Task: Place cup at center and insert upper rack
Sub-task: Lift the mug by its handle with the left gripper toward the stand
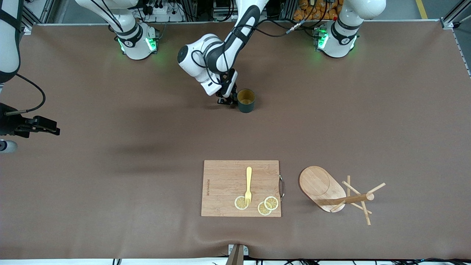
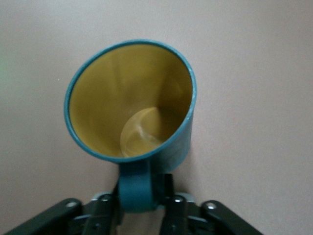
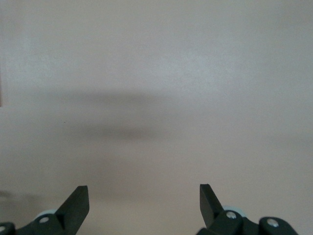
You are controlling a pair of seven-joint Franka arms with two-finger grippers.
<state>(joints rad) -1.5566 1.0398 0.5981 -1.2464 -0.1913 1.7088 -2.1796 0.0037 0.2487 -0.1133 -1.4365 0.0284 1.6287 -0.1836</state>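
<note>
Already the left gripper (image 1: 229, 98) was closing on the cup's nine-o'clock handle; the right gripper (image 1: 51, 129) waited spread.

Cup (image 2: 132, 105) handle's lower end hidden between left fingers (image 2: 105, 213).

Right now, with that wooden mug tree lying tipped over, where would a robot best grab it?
Probably the round post of the mug tree, from above, between base and pegs: it lies sideways, bare there, and slim enough for an end effector to pinch.
</note>
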